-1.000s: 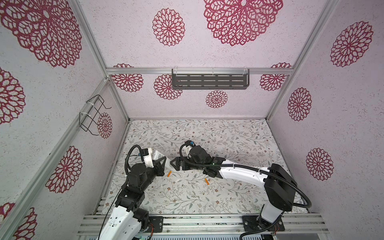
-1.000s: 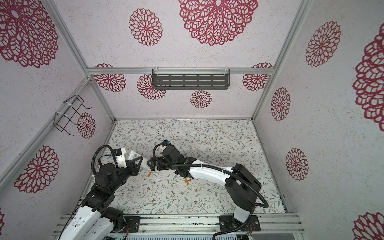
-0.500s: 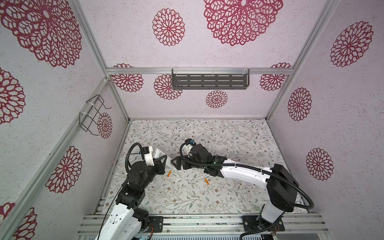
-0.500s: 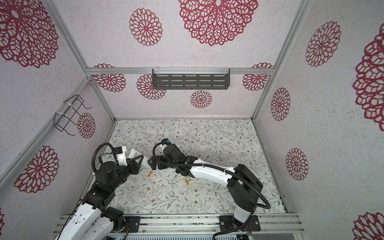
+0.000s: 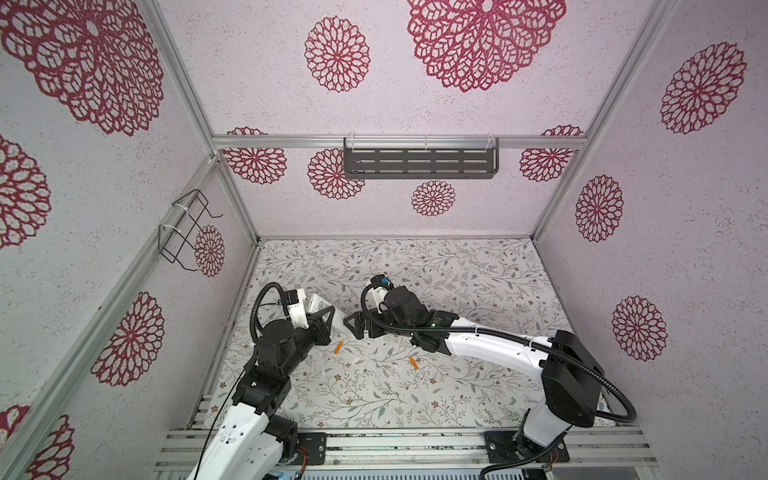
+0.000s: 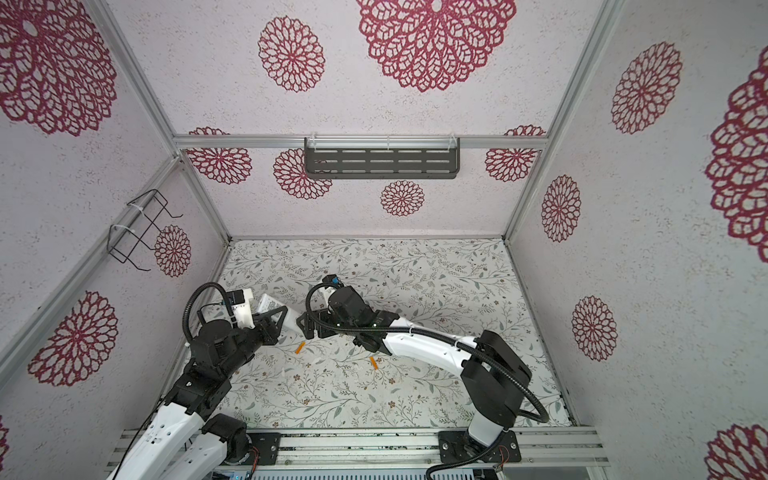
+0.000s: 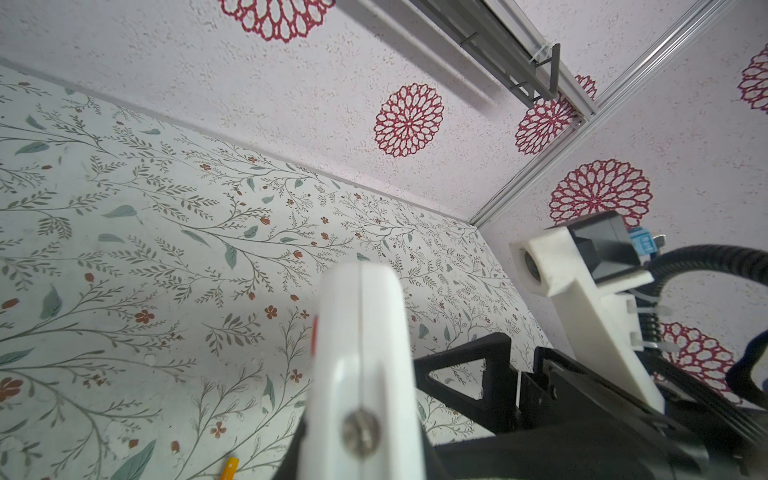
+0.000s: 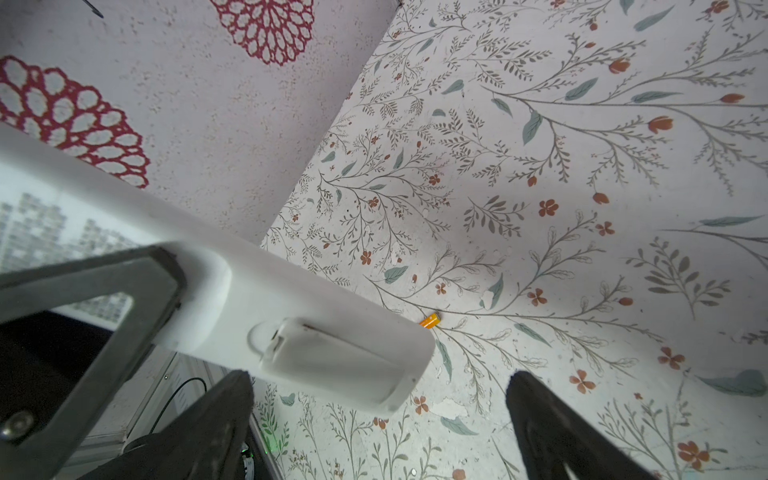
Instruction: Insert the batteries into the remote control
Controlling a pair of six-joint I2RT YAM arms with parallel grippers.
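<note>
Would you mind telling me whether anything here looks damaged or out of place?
Nothing serious. The floral table covering has small white chipped patches. One battery and the other battery lie loose and apart on it, which fits the stage: the left claw holds the remote control off the surface.

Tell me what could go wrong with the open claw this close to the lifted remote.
The left claw alone holds the remote control off the table; a push from the open right claw on its free end could twist it loose. Both batteries lie loose below, so a dropped remote might scatter them.
</note>
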